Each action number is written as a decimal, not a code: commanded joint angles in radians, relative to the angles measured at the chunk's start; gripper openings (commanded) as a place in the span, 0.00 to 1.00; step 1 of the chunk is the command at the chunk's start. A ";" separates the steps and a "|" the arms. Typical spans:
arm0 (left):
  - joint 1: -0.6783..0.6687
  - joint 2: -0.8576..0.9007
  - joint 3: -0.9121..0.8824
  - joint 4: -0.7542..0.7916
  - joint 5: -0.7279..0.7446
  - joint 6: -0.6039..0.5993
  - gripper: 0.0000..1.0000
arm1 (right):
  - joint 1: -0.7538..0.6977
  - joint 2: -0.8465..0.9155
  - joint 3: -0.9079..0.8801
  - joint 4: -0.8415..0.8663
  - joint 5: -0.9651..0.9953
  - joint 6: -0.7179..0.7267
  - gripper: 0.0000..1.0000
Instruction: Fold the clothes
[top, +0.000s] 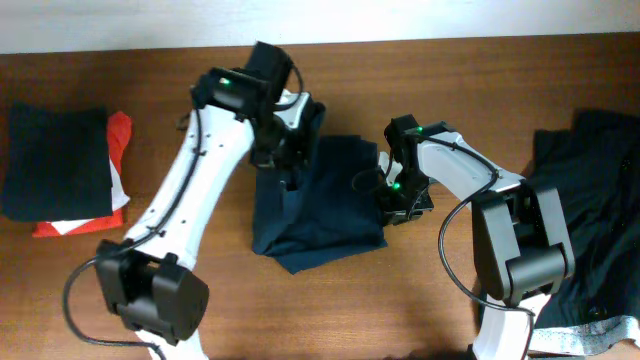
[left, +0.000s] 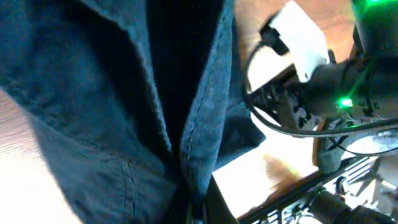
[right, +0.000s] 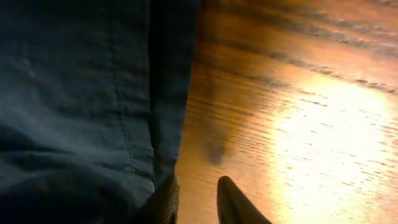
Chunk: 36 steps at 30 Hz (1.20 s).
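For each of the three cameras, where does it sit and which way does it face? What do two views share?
Overhead: above the table, facing down; left arm, right arm and navy shorts show.
Left wrist: on the left arm, facing across the shorts toward the right arm; own fingers hardly show.
Right wrist: low, facing down at the table and shorts edge; own fingertips show.
Shared: the shorts appear in all three.

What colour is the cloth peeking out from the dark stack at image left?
The cloth is orange-red with white; clearest overhead.
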 joint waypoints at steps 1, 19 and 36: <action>-0.061 0.058 -0.010 0.026 0.004 -0.062 0.01 | -0.003 -0.019 -0.005 0.002 0.100 0.037 0.27; 0.070 0.159 -0.005 0.568 -0.285 -0.059 0.50 | -0.175 -0.206 0.318 -0.312 -0.202 -0.134 0.29; 0.065 0.453 -0.005 -0.187 -0.278 -0.055 0.56 | 0.059 -0.184 -0.287 0.248 0.241 0.116 0.37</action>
